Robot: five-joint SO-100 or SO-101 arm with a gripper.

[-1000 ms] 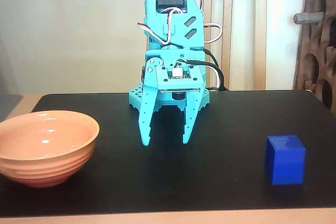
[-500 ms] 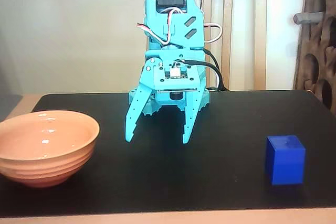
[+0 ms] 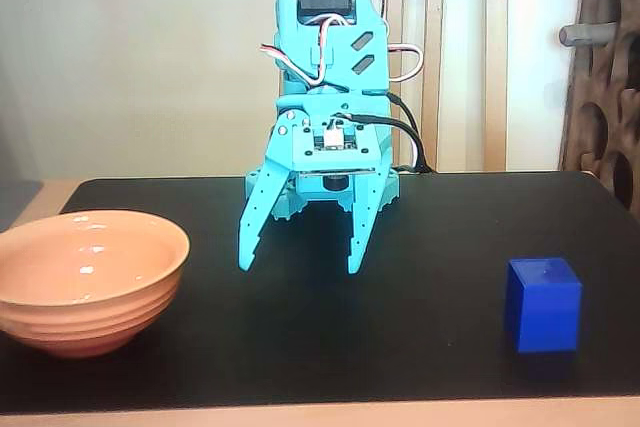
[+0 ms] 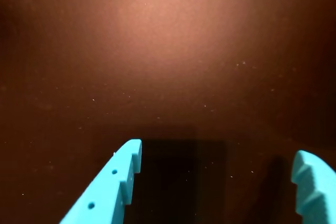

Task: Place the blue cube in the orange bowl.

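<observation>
Blue cube (image 3: 543, 304) sitting on black counter (image 3: 420, 247), well right of end effector (image 3: 300, 267) in fixed view, untouched. Likely light, rigid, smooth-faced; gripping two opposite flat faces looking safest. End effector hanging spread wide, empty, fingers pointing down. Orange bowl (image 3: 85, 280) waiting far left.

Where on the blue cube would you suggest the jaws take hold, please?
Probably across two opposite upright faces of the blue cube, coming down from above. It sits flat on the black table with open space all round, far from the orange bowl. The open gripper looks wide enough.
</observation>
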